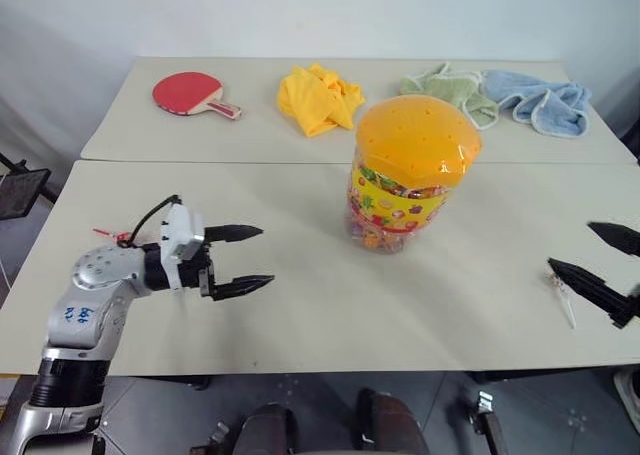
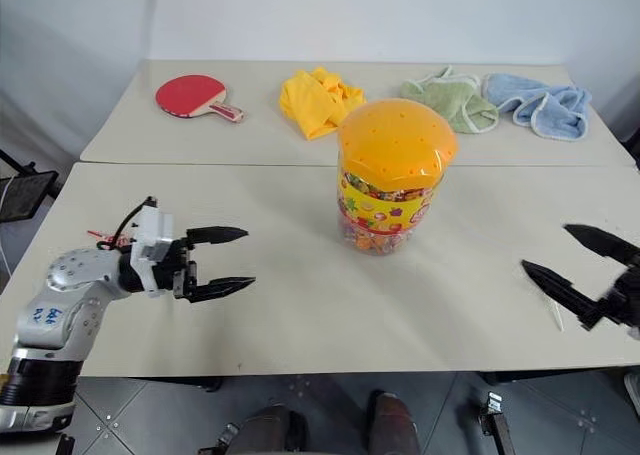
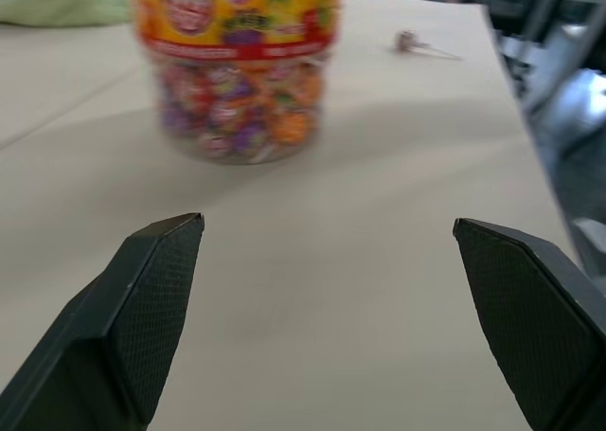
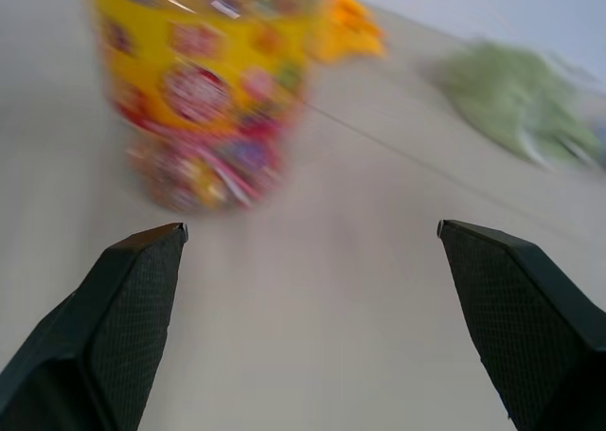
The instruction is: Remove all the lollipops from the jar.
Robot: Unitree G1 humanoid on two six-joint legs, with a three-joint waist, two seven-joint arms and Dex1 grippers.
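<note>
Only colourful fruit pictures and round printed badges, nothing readable, mark the jar [image 1: 412, 175] label [image 1: 392, 201].

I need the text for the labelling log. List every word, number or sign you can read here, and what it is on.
None can be read for certain.
jar: its yellow label carries round printed badges, too blurred to read.
left arm: small blue marks on the silver casing, too small to read.
table tennis paddle, yellow cloth, green cloth, blue cloth: no text visible.
</note>
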